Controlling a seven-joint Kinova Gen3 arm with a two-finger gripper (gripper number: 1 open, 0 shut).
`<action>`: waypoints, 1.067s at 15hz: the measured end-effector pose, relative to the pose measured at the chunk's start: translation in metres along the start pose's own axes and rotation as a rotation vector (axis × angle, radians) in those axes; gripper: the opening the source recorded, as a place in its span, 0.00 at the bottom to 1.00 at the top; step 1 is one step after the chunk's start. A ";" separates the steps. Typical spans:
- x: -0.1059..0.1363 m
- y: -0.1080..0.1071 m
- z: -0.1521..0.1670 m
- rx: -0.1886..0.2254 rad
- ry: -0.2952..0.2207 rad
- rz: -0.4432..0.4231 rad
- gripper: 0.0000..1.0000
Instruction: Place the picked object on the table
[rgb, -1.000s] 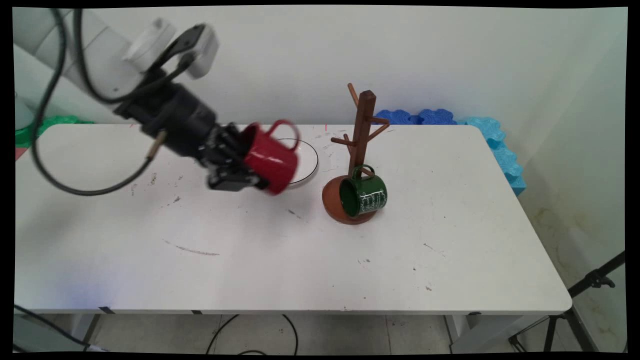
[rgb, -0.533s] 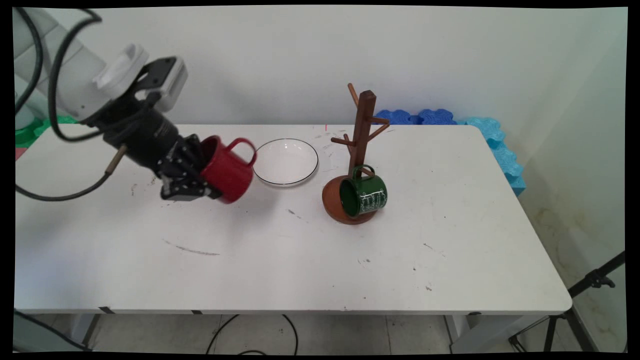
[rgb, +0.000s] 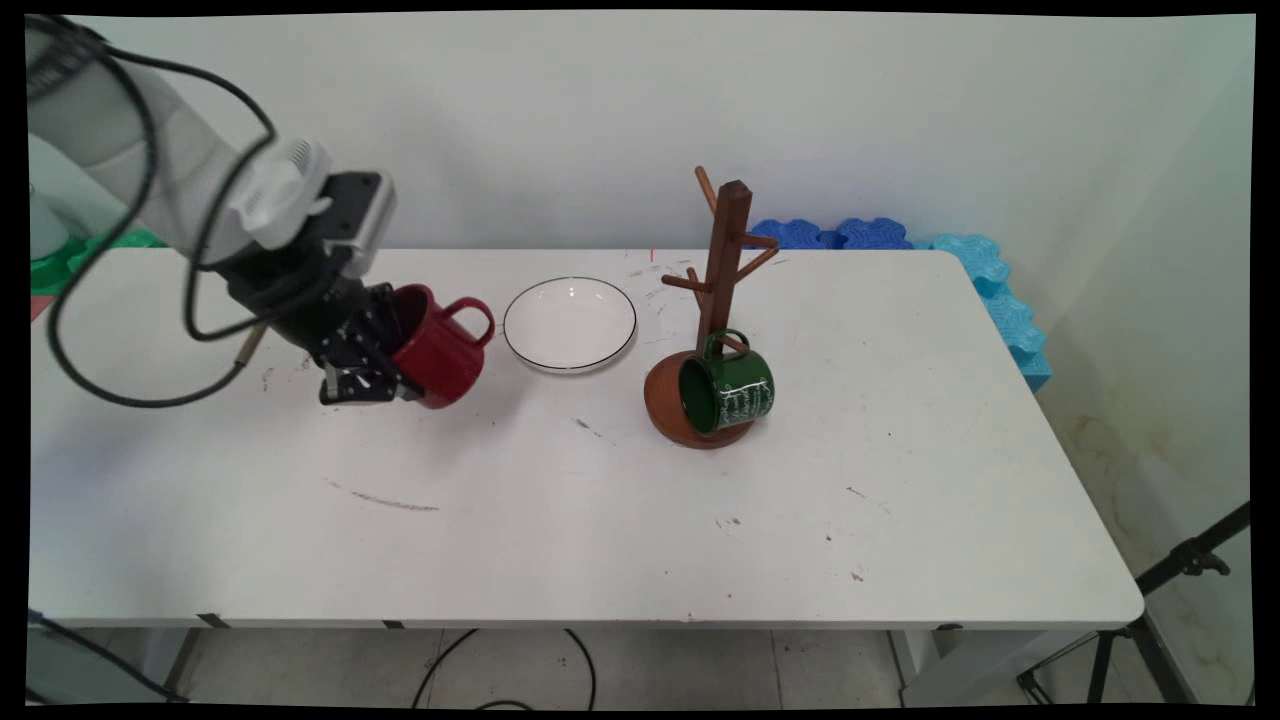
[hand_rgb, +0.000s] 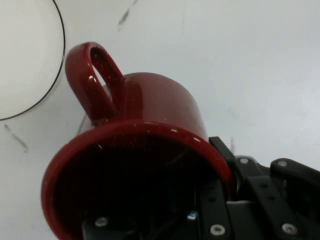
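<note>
Main view: a white table (rgb: 600, 520) seen from above its near side, wall behind. At left, black gripper (rgb: 385, 350) pinching the rim of a red mug (rgb: 440, 345), one finger inside the mouth and one outside. Mug tilted, mouth toward the gripper, handle up and to the right, low over the table's left part, whether touching it unclear. Just right of the mug, apart from it, a white plate (rgb: 570, 325) with a dark rim. Further right, a wooden mug tree (rgb: 722, 300) on a round base, with a green mug (rgb: 728, 392) hung by its handle from a low peg.

Hand view: red mug (hand_rgb: 150, 165) close up, dark open mouth toward the camera, handle at upper left. Plate (hand_rgb: 25, 60) edge in the top left corner. Gripper (hand_rgb: 215, 210) linkage at the bottom, clamped on the rim at lower right
</note>
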 end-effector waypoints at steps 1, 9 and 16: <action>0.001 -0.001 0.003 0.001 -0.009 0.007 0.00; 0.011 -0.012 0.045 -0.014 -0.085 0.073 0.00; 0.023 -0.020 0.073 -0.025 -0.112 0.091 0.00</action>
